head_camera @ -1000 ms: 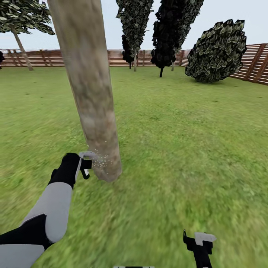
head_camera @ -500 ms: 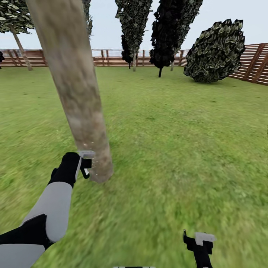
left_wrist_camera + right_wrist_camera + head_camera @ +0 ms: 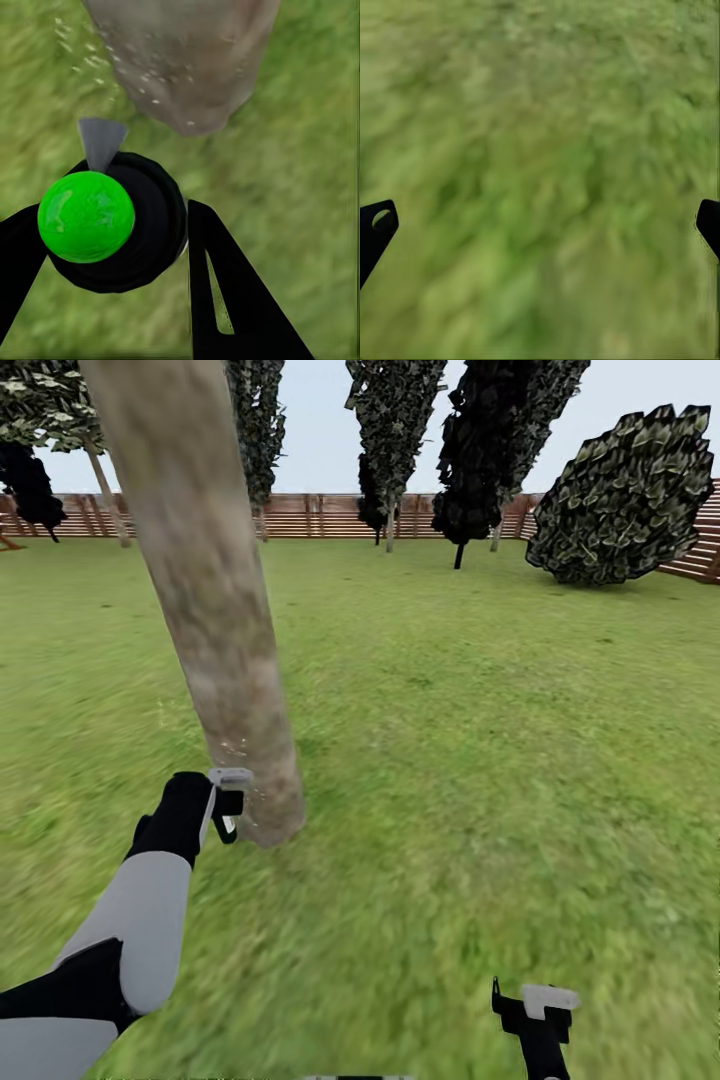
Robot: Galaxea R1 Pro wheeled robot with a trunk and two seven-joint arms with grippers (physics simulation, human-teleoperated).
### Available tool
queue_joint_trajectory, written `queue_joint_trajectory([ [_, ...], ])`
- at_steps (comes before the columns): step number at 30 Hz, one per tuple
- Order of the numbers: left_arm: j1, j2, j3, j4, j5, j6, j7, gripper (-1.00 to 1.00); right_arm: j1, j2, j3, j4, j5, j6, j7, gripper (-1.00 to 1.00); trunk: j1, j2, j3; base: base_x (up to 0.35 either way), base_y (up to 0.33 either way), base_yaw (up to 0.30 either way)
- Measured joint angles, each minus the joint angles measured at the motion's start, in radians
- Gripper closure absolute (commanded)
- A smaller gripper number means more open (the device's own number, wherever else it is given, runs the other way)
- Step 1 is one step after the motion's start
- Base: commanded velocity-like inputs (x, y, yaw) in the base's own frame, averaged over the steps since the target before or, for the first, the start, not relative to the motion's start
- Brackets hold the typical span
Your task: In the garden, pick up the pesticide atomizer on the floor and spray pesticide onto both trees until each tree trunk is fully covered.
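A thick, pale mottled tree trunk rises from the lawn just ahead on the left, leaning in the head view. My left gripper is at its base, shut on the pesticide atomizer. The atomizer is a round black body with a bright green cap, and its grey nozzle points at the trunk's foot. A few pale pesticide specks dot the bark and the grass beside it. A second pale-trunked tree stands far off by the fence. My right gripper hangs low over the grass, open with nothing in it.
A brown slat fence closes the far side of the lawn. Dark columnar trees and a broad leafy bush stand in front of it. Open grass stretches to the right of the trunk.
The camera has swung, so the trunk and the far trees have shifted in the picture. The cloud of specks at the trunk's base has thinned. Both arms keep their pose.
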Motion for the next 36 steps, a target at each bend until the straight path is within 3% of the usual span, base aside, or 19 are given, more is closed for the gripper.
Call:
queue_joint_trajectory([
  [6,0.016,0.011,0.003,0.002,-0.005,-0.003,0.007,1.0,0.0,-0.001,0.0,0.0,0.0,-0.001,0.0,-1.0,0.0,0.0,0.0,0.0,-0.275,0.009],
  [13,0.044,0.041,0.006,0.002,-0.003,-0.004,0.012,1.0,0.0,-0.002,0.0,-0.001,0.0,-0.002,0.0,-1.0,0.0,0.0,0.0,0.1,-0.258,0.012],
  [16,0.065,0.069,0.01,0.003,-0.004,-0.004,0.014,1.0,0.0,0.0,0.0,0.0,0.0,-0.001,0.0,-1.0,0.0,0.0,0.0,0.223,-0.205,0.215],
  [18,0.066,0.074,0.009,0.005,0.001,-0.004,0.014,1.0,0.0,0.0,0.0,0.0,0.0,-0.001,0.0,-1.0,0.0,0.0,0.0,0.222,-0.202,0.265],
  [25,0.066,0.06,0.005,-0.001,0.006,-0.005,0.014,1.0,0.0,0.0,0.0,0.0,0.0,-0.001,0.0,-1.0,0.0,0.0,0.0,0.032,-0.261,0.127],
  [36,0.05,0.062,0.007,-0.004,0.003,0.003,0.014,1.0,0.0,0.0,0.0,0.0,0.0,0.0,0.0,-1.0,0.0,0.0,0.0,-0.112,-0.276,0.052],
])
